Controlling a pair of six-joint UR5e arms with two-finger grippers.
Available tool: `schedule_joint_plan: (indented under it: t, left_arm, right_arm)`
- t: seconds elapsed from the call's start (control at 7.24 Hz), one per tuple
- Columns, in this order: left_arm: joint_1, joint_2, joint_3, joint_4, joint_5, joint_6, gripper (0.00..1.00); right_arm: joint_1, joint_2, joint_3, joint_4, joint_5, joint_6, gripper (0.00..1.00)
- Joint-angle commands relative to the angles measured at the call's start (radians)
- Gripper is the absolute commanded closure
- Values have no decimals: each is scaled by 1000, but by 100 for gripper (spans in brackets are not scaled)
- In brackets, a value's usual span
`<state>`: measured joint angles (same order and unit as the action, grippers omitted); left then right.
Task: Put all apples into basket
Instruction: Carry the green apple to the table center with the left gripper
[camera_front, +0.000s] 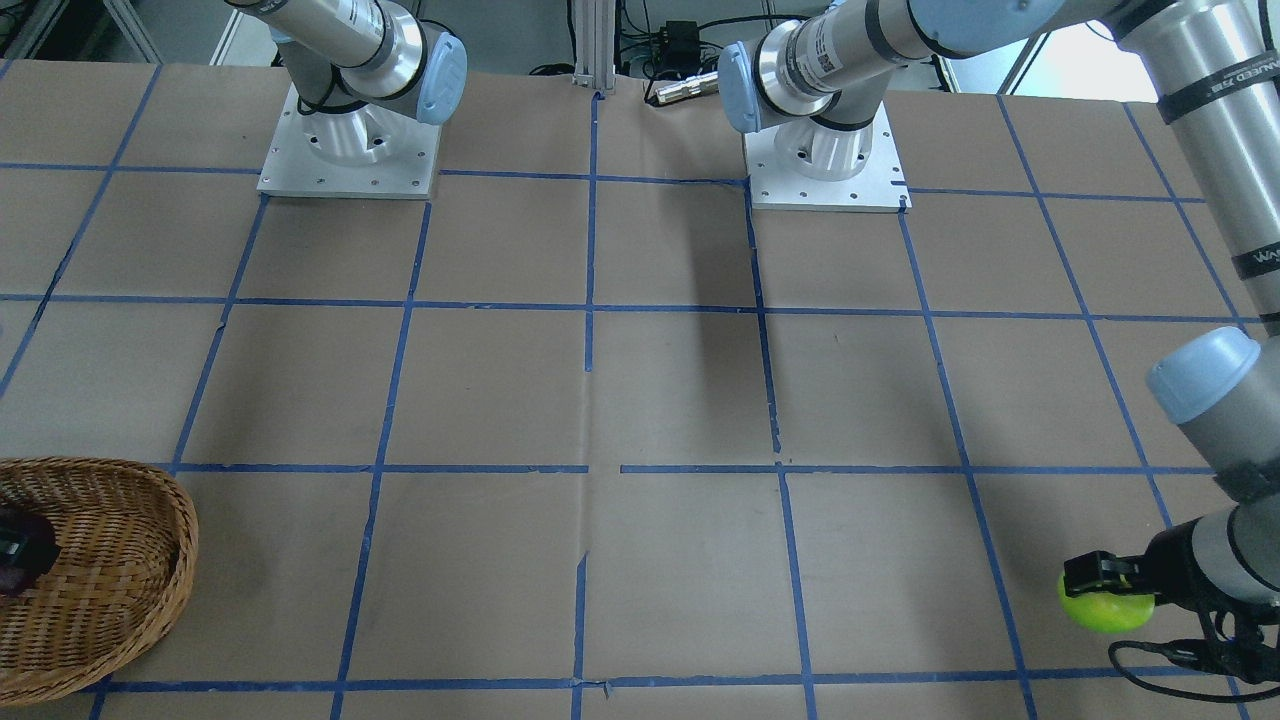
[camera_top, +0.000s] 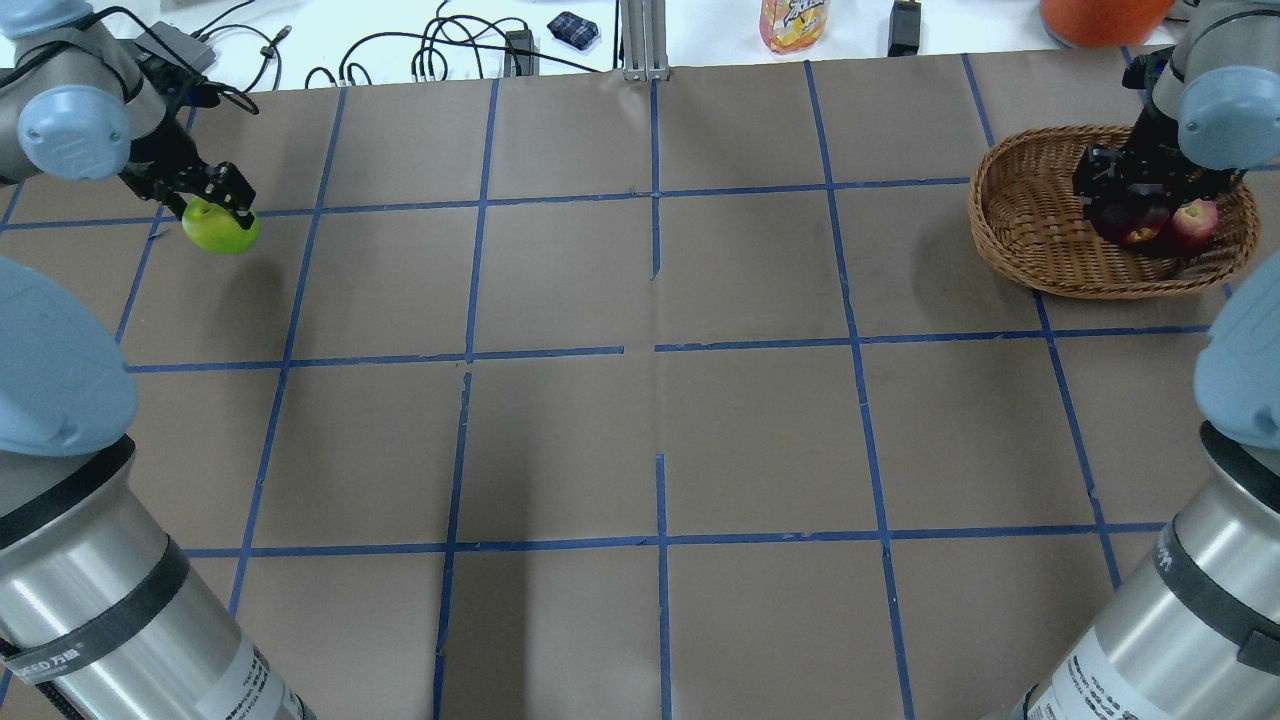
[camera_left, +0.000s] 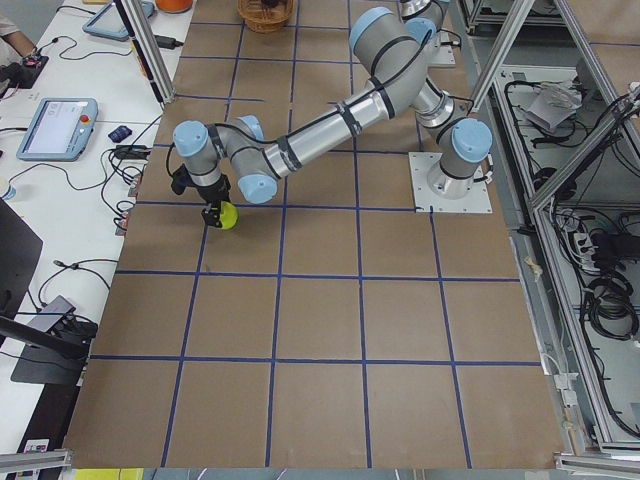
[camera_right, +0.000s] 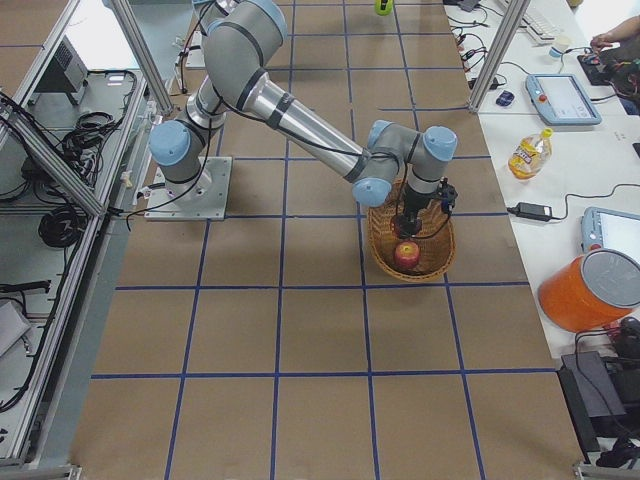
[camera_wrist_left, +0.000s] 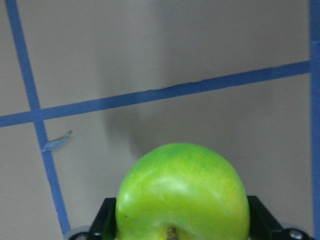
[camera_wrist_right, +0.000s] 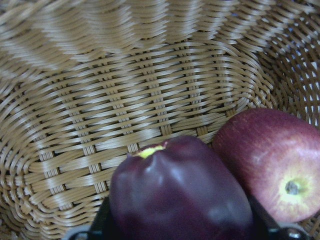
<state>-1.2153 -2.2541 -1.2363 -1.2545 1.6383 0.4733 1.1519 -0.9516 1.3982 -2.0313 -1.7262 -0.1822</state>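
Note:
My left gripper (camera_top: 222, 203) is shut on the lime green apple (camera_top: 221, 228) at the table's far left; it also shows in the front view (camera_front: 1105, 601) and the left wrist view (camera_wrist_left: 182, 195). Its shadow falls on the paper beside it. The wicker basket (camera_top: 1030, 240) sits at the far right. My right gripper (camera_top: 1128, 205) reaches down inside the basket, shut on the dark purple bell pepper (camera_wrist_right: 180, 195). The red apple (camera_wrist_right: 270, 160) lies in the basket, touching the purple pepper, and also shows in the overhead view (camera_top: 1196, 222).
Brown paper with a blue tape grid (camera_top: 655, 350) covers the table. Cables (camera_top: 430, 55), a drink bottle (camera_top: 795, 20) and an orange bucket (camera_top: 1100, 15) lie past the far edge. The arms' base plates (camera_front: 350, 165) stand on the robot's side.

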Motion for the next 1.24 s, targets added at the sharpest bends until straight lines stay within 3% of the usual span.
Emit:
schedule_joint_plan:
  t: [0.0, 0.41, 0.69, 0.97, 1.1]
  left_arm:
    - [-120, 65, -29, -80, -46, -239, 83]
    - [-306, 110, -86, -71, -72, -584, 83]
    - [-447, 104, -86, -50, -71, -819, 83]
    - [-605, 103, -104, -28, -69, -1010, 83]
    - [-651, 88, -129, -8, -71, -1109, 83]
  right_arm:
    - [0, 5, -1, -30, 5, 0, 0]
    - [0, -33, -4, 28, -9, -17, 0]
    - [0, -126, 19, 84, -3, -4, 0]
    - [12, -185, 4, 274, 29, -2, 0]
    - [12, -217, 4, 301, 99, 0, 0]
